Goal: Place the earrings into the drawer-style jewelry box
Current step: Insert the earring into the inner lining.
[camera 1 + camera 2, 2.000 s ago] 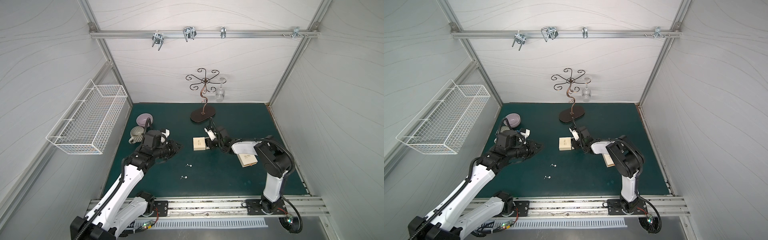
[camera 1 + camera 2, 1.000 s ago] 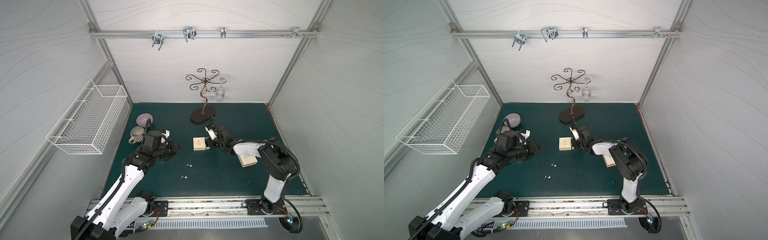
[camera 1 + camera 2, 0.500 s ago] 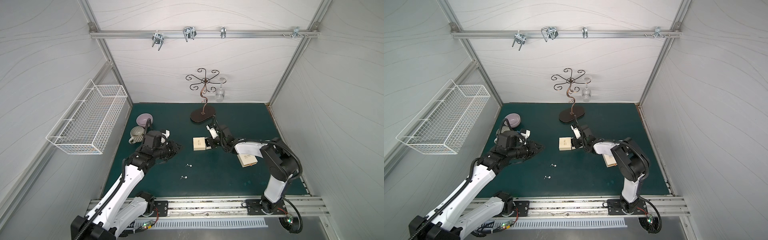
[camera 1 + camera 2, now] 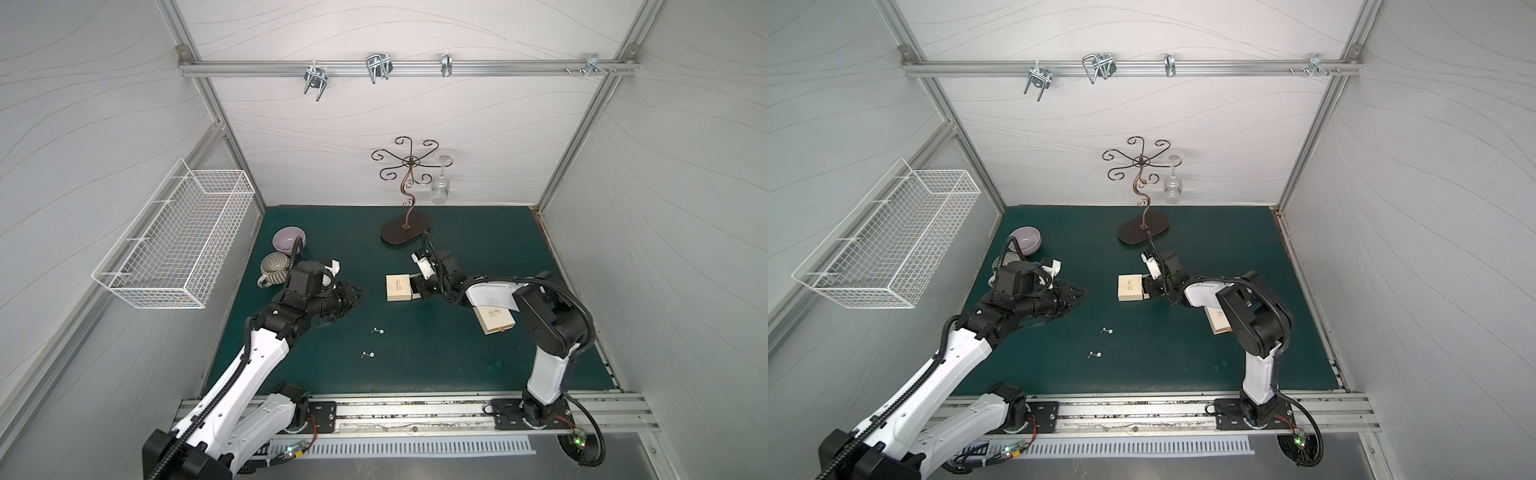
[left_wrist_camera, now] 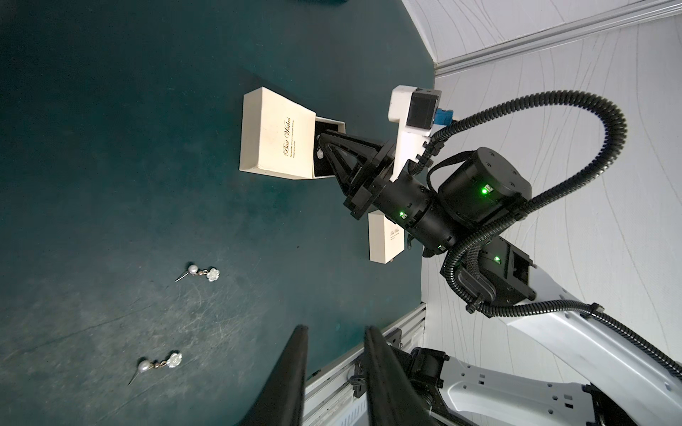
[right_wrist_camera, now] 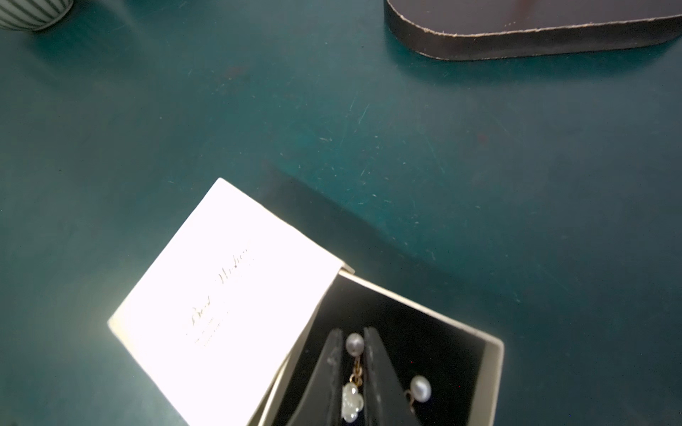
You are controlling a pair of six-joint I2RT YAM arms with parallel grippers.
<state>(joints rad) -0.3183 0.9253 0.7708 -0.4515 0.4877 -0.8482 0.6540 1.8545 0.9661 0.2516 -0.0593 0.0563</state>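
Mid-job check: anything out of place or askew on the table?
Two earrings lie loose on the mat, well short of the open drawer box. A second cream box sits skewed, partly under the right arm. Nothing looks spilled or damaged.

Green mat (image 4: pixel 478 365) carries loose earrings (image 4: pixel 377 331), cream boxes (image 4: pixel 399 287), bowl (image 4: pixel 289 240), mug (image 4: pixel 274 268), stand (image 4: pixel 405 229).

Enclosed by pale grey wall panels (image 4: pixel 415 124), faintly wave-lined. Framed in aluminium, cross rail (image 4: pixel 498 69) with metal hooks (image 4: pixel 377 66) at rear. Floored in scuffed dark teal mat (image 4: pixel 457 357). Fitted with white wire basket (image 4: pixel 174 249) on side wall (image 4: pixel 83 124). Evenly lit.
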